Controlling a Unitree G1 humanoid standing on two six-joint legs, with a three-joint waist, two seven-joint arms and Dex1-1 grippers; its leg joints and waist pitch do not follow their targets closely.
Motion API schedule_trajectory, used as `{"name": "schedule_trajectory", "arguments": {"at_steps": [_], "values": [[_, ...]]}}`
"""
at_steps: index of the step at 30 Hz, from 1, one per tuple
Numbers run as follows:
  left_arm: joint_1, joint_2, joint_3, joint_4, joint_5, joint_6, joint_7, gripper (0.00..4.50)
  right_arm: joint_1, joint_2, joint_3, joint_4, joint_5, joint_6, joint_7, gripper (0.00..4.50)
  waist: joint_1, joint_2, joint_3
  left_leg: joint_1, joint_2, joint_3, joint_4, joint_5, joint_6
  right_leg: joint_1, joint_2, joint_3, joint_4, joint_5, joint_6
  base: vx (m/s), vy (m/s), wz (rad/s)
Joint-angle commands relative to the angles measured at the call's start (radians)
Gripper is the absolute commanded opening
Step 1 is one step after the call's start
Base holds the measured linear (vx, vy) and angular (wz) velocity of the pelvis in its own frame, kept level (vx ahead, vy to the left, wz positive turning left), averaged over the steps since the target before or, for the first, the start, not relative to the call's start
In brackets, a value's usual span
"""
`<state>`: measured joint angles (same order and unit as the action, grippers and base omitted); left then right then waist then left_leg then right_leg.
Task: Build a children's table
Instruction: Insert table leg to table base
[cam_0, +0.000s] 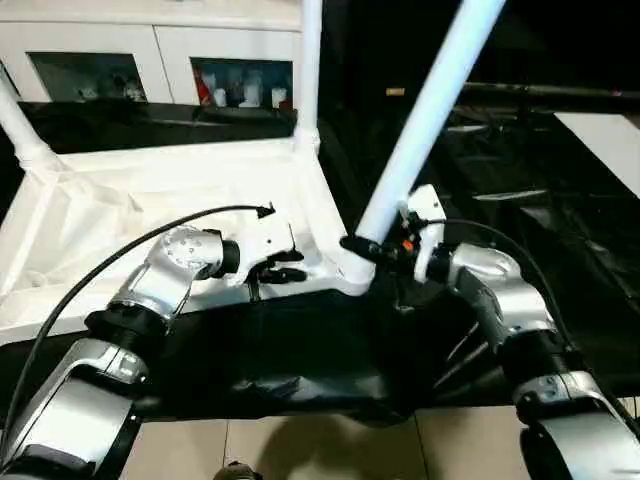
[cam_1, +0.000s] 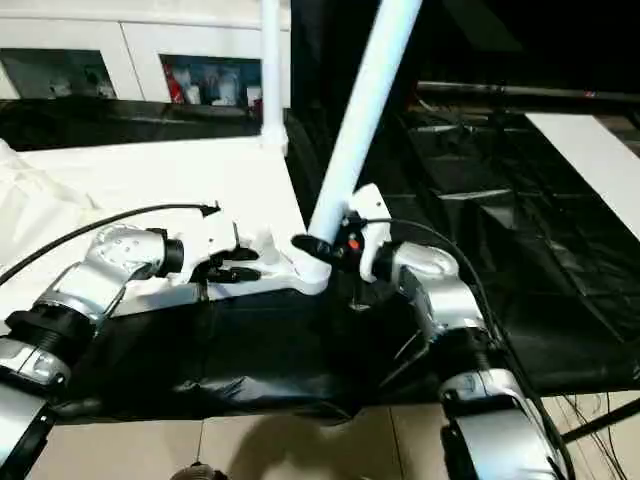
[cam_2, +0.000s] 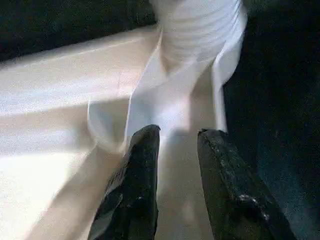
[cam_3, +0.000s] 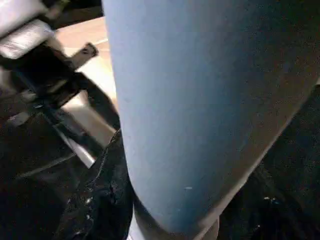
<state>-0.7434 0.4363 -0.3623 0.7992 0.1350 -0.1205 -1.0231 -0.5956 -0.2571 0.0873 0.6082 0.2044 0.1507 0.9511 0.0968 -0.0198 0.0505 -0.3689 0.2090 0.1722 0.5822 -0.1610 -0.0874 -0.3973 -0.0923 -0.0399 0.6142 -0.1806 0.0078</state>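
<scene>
Tabletop (cam_0: 150, 200) lies upside down on the black-covered bench (cam_0: 300, 360), ribbed underside up, near right corner socket (cam_0: 352, 268) just in front of us. Our right gripper (cam_0: 372, 250) is closed around the low end of a tilted leg (cam_0: 420, 130) whose foot sits at that socket. Our left gripper (cam_0: 280, 268) rests at the tabletop's near rim beside the socket; in the left wrist view its fingers (cam_2: 137, 185) stand a narrow gap apart with white plastic between them, but we cannot tell if they actually pinch it. Another leg (cam_0: 308, 70) stands upright at the far right corner, and a third (cam_0: 18, 125) leans at the far left.

We judge the leg light, hollow and stiff, with smooth plastic that could slip or twist in the pads, so a low grip near the socket gives best control for seating. The tabletop looks light too and may skid on the cloth, hence bracing at the rim.

Open room lies to the right over the dark bench. The bench's near edge is close under our forearms, and the cabinet (cam_0: 150, 60) stands far behind
</scene>
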Motion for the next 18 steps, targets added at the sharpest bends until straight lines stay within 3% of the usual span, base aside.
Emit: {"name": "schedule_trajectory", "arguments": {"at_steps": [1, 6, 13, 18], "values": [[0.008, 0.009, -0.032, 0.045, 0.028, -0.011, -0.041, 1.44, 0.052, -0.037, 0.042, 0.056, -0.042, 0.059, 0.022, 1.85, -0.005, 0.009, -0.066, 0.016, 0.011, 0.005, -0.071, -0.286, -0.009, 0.040, -0.036, 0.026, -0.068, -0.190, -0.213, 0.000, 0.000, 0.00], [0.003, -0.014, 0.009, 0.061, -0.051, 0.039, -0.160, 1.44, 0.042, -0.046, 0.048, 0.077, -0.058, 0.052, 0.035, 1.85, -0.008, 0.009, -0.069, 0.018, 0.013, 0.003, -0.075, -0.329, -0.019, 0.037, -0.036, 0.024, -0.072, -0.233, -0.217, 0.000, 0.000, 0.00], [-0.053, -0.060, 0.104, 0.097, -0.156, 0.064, -0.191, 1.44, 0.044, -0.053, 0.061, 0.065, -0.063, 0.051, 0.045, 1.85, -0.004, 0.005, -0.068, 0.018, 0.012, 0.006, -0.075, -0.339, -0.010, 0.036, -0.035, 0.024, -0.075, -0.245, -0.227, 0.000, 0.000, 0.00], [-0.023, -0.054, 0.091, 0.036, -0.172, 0.118, -0.274, 1.44, 0.052, -0.050, 0.072, 0.053, -0.066, 0.049, 0.046, 1.85, -0.005, 0.006, -0.068, 0.017, 0.015, 0.004, -0.078, -0.339, -0.009, 0.035, -0.036, 0.024, -0.077, -0.254, -0.220, 0.000, 0.000, 0.00]]}}
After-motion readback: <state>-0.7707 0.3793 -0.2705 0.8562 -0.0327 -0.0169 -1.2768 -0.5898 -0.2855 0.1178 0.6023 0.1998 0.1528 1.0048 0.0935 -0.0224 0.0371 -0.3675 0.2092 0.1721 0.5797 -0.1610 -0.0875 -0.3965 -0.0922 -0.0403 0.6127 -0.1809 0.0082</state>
